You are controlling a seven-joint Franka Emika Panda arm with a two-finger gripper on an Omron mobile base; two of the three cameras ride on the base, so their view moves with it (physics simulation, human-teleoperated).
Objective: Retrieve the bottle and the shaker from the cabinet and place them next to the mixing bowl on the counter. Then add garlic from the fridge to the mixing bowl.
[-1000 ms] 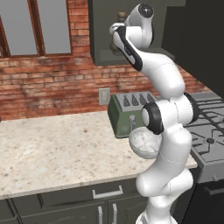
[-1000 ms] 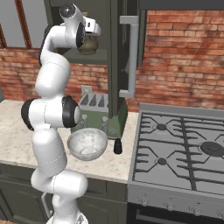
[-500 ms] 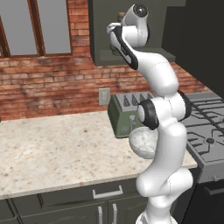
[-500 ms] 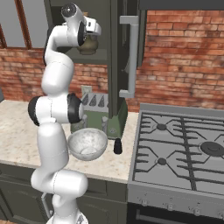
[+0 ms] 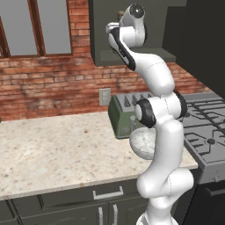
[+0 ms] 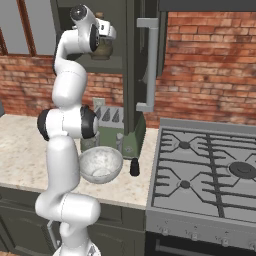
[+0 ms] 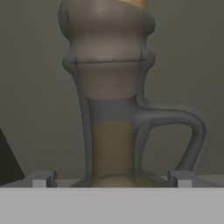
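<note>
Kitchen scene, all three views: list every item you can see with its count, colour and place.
bottle: one, olive-brown, on the cabinet shelf.
cabinet: one, dark grey-green, on the wall, door open.
shaker: one, black, on the counter beside the bowl.
mixing bowl: one, pale grey, near the counter's front edge.
toaster: one, green, against the brick wall.
counter: one, beige speckled.
gas hob: one, grey-black, right of the counter.
hand: one, open, at the bottle.

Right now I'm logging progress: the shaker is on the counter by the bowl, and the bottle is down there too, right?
Not the bottle. The right base view shows it up on the cabinet shelf. The shaker does stand on the counter by the bowl.
</note>
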